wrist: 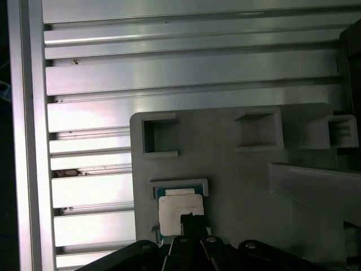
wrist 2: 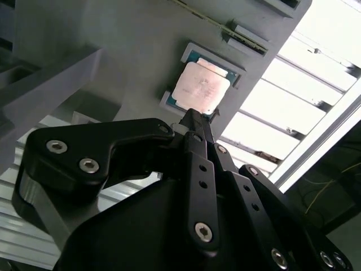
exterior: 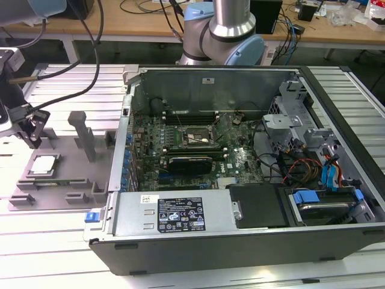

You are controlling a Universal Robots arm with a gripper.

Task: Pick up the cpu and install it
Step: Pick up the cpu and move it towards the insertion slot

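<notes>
The cpu (exterior: 45, 164): a flat square chip with a silvery-white top and a thin dark rim. It lies flat in a recess of the grey tray (exterior: 69, 174) at the exterior view's far left, middle height; both wrist views show the pale lid face up (wrist 2: 201, 86) (wrist: 177, 206), framed by the recess edge. The tray rests on the slatted aluminium table (exterior: 54, 241) and carries upright grey posts (exterior: 81, 132) just beside the chip on the exterior view's right. The open computer case (exterior: 180, 238) takes the centre and right, touching the tray's edge, with the motherboard socket (exterior: 197, 137) well apart from the chip. The gripper (exterior: 33, 139) hangs above the tray's upper left part, pointing down and near the chip. In both wrist views its black fingers meet in one narrow tip (wrist 2: 194, 116) (wrist: 192, 219) that overlaps the chip's near edge, with nothing between them. I cannot tell whether it touches.
</notes>
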